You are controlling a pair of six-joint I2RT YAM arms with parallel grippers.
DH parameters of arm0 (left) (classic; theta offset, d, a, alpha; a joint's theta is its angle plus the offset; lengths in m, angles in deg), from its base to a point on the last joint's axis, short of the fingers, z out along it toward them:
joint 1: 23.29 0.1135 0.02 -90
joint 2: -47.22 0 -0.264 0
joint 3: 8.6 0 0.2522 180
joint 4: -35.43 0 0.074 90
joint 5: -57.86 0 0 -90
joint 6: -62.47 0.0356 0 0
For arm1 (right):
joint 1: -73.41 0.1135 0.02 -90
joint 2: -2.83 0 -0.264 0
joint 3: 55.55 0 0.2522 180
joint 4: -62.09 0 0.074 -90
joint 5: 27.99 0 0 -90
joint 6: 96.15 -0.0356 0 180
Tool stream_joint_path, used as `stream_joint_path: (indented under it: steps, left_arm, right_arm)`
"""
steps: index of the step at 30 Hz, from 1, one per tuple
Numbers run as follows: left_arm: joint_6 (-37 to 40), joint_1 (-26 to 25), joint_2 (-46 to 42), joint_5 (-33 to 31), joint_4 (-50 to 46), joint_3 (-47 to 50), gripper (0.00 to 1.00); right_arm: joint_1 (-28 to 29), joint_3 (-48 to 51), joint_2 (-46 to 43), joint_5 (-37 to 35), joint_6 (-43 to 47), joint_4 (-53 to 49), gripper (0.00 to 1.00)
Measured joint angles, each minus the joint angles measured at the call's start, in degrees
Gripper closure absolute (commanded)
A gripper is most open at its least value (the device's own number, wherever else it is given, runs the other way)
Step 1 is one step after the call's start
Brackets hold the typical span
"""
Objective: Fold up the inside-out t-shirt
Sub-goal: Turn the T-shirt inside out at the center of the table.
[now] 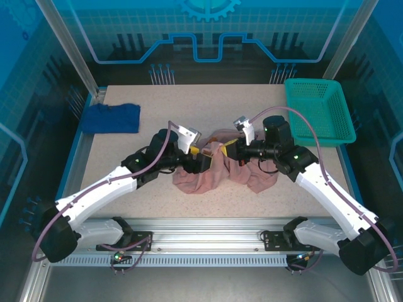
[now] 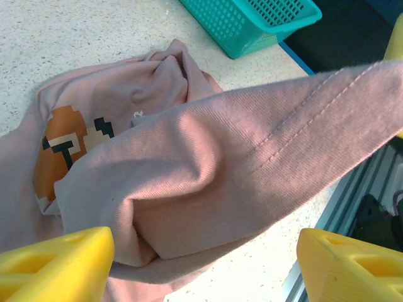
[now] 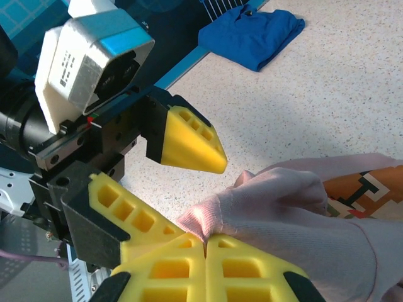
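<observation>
Left tool (image 2: 204, 264) stands wide around the t-shirt (image 2: 189, 157); right tool (image 3: 205, 251) pinches it.

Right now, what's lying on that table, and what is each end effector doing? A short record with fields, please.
Shirt: pink t-shirt, bunched between the two arms, orange print showing
Left end effector: open, fingers on either side of a raised fold
Right end effector: shut, pinching a bit of the shirt
Blue cloth: far left corner, apart from the shirt
Basket: teal, far right corner
</observation>
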Motion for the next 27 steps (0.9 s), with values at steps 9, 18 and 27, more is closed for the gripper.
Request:
stream_joint_path:
  steps: [9,18,27]
  left_arm:
    - [2.3,0.0,4.0,-1.2,-0.2,-1.2,0.42]
    - [2.3,1.7,4.1,0.8,0.5,-2.6,0.42]
    - [2.3,2.2,6.7,2.0,0.4,-4.8,0.48]
  right_arm:
    - [-0.1,0.0,0.1,0.3,0.1,-0.1,1.00]
    - [-0.4,0.0,0.0,0.1,0.5,-0.8,1.00]
    - [-0.6,0.0,0.0,0.4,0.5,-0.9,1.00]
